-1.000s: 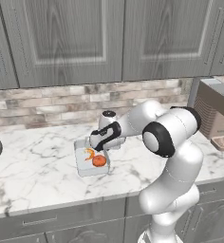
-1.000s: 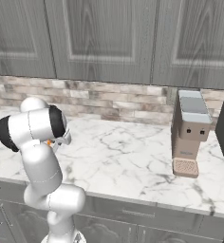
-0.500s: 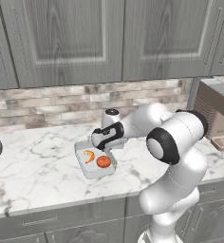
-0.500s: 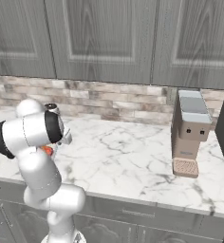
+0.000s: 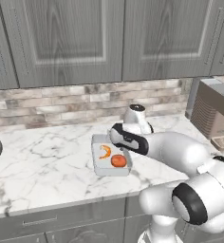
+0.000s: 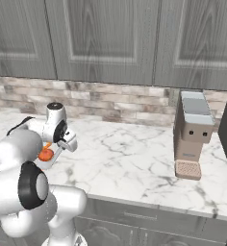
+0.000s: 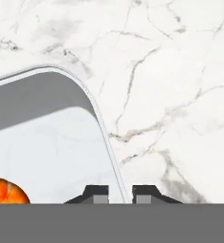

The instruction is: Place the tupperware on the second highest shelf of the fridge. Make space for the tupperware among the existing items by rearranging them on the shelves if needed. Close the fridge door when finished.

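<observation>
The two-finger gripper [image 7: 120,192] stands with its jaws almost closed on the thin side wall of the tupperware [image 5: 110,159], a small shallow pale grey-white rectangular container with rounded corners. In the hand view one dark tip [image 7: 96,194] is inside the wall and the other is outside, so the rim passes between them; I judge this to be a pinch on the edge.

The tupperware is on the white marble counter [image 5: 42,166], around the middle of its depth, with no fridge in sight. It looks stiff and light, but the smooth wall may be slippery, and a grip on one side only could let it tilt (the middle of a long wall seems the safest place to hold).

Inside it lie an orange-red round piece of food [image 5: 118,160] and a curved orange piece [image 5: 105,151]. They are loose and can slide if the container leans.

Well apart, at the right end of the counter, stands a brown box-shaped machine [image 6: 193,133].
</observation>
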You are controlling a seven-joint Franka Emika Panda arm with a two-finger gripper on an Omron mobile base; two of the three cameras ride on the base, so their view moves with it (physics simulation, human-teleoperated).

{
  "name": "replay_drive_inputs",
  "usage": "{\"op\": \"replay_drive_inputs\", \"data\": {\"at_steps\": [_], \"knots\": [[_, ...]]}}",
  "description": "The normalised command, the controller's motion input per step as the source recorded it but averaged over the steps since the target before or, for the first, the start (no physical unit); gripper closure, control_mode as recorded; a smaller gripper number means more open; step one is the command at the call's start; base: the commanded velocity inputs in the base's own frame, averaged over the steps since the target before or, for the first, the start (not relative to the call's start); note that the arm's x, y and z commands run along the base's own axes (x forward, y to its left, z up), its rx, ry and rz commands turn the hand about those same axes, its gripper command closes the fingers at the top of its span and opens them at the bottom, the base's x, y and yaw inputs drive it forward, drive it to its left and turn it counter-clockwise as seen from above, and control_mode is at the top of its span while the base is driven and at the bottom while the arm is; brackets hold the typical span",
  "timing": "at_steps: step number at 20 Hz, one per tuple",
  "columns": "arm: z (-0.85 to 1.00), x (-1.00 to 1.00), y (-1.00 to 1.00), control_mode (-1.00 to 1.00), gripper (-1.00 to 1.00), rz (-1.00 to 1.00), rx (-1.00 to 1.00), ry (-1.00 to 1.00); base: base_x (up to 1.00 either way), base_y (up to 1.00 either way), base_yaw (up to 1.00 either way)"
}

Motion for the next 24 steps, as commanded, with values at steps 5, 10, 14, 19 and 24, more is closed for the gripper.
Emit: {"op": "replay_drive_inputs", "data": {"at_steps": [5, 10, 14, 19, 24], "knots": [[0.83, -0.50, -0.56, -1.00, 1.00, -0.40, 0.02, 0.00, 0.00, 0.00, 0.00], [0.88, -0.35, -0.64, -1.00, 1.00, -0.46, 0.05, 0.03, 0.00, 0.00, 0.00], [0.62, -0.38, -0.60, -1.00, 1.00, -0.51, 0.04, 0.01, 0.00, 0.00, 0.00], [0.27, -0.62, -0.24, -1.00, 1.00, -0.49, 0.05, -0.03, 0.00, 0.00, 0.00], [0.43, -0.62, 0.00, -1.00, 1.00, -0.30, 0.05, -0.07, 0.00, 0.00, 0.00]]}}
